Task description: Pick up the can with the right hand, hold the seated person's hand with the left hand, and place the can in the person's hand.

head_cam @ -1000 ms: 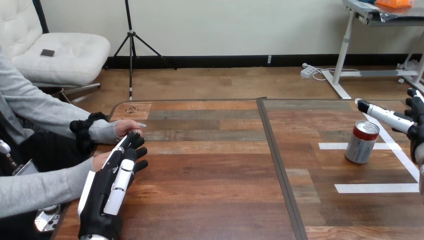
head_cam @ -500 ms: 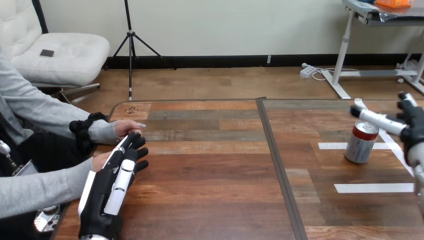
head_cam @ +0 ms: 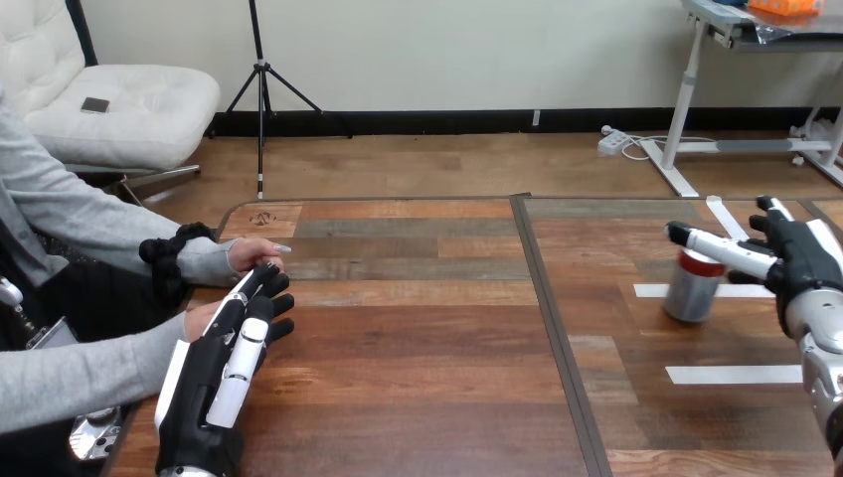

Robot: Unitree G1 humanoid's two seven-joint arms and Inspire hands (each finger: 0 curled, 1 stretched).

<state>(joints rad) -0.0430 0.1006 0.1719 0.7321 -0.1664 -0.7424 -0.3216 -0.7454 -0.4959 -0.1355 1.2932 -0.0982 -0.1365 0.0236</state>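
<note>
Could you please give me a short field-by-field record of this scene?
can: upright on the table, right part, among white tape strips
right hand: open, at the can, fingers reaching across its top
left hand: open, lying over the person's nearer hand
task stage: can not yet lifted

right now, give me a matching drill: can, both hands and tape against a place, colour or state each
1 can
2 left hand
3 right hand
4 tape

a white strips, lying flat
b open, far left
c silver, red top
d open, reaching over the can

Pairs: 1-c, 2-b, 3-d, 4-a
</note>
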